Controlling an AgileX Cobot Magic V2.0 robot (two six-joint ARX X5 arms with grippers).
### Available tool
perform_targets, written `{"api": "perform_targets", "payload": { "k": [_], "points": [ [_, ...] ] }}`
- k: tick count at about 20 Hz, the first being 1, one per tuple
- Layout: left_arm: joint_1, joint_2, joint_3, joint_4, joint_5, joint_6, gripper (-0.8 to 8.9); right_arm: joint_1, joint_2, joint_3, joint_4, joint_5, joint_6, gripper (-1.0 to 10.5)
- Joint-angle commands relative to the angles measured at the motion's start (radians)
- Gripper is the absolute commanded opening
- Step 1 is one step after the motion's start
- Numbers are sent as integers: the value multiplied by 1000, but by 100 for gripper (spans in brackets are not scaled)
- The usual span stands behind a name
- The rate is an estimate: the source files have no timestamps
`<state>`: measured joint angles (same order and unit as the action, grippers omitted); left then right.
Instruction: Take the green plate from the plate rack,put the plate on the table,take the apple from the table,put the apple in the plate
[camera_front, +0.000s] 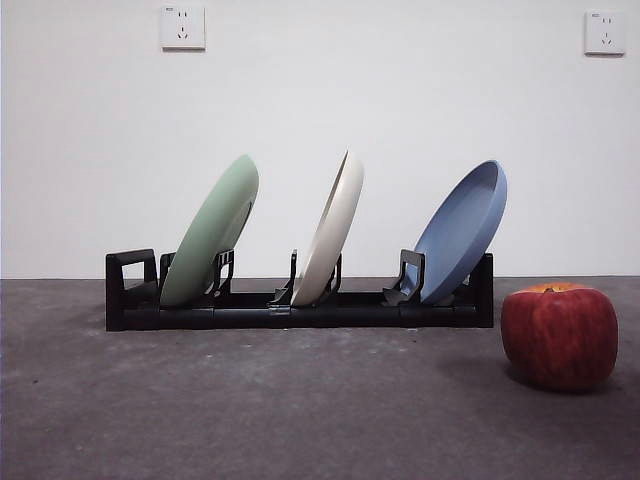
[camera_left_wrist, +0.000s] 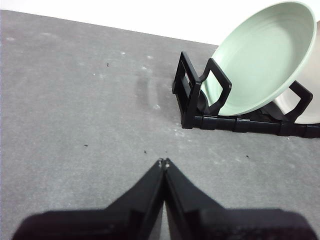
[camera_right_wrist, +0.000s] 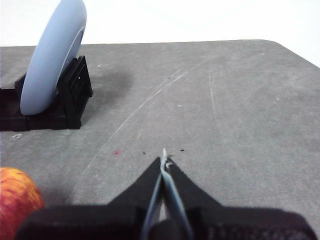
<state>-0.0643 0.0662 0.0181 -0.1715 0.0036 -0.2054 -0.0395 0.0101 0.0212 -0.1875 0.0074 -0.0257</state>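
The plate rack is seen standing on the dark grey worktop, close to the white wall. Three plates are held in it on edge, all tilted the same way. The green plate is slotted at the end of the plate rack with the square loop handle, a cream-white plate is held in the middle slot, and a blue plate is held at the opposite end. The apple is set on the worktop just beyond the blue plate's end of the plate rack, nearer the front camera and apart from it.

The left end effector is held above bare worktop off the handle end of the plate rack, its jaws pressed together on nothing. The right end effector is held near the apple, past the blue plate's end of the plate rack, its jaws likewise closed and empty.
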Motion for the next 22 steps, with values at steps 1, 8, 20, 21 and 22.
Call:
{"api": "perform_targets", "payload": {
  "k": [1, 8, 20, 21, 22],
  "points": [
    [2, 1, -8, 5, 0, 12, -3, -1, -1, -6, 2, 1, -2, 1],
    [2, 1, -8, 6, 0, 12, -3, -1, -1, -6, 2, 0, 0, 1],
    [2, 1, -7, 24, 5, -63, -3, -1, -1, -6, 3, -20, 420, 1],
    [2, 1, -7, 38, 5, -95, -3, -1, -1, -3, 2, -32, 462, 1],
    [2, 1, -3, 45, 10, -131, -3, -1, -1, 0, 5, -47, 484, 0]
  ]
}}
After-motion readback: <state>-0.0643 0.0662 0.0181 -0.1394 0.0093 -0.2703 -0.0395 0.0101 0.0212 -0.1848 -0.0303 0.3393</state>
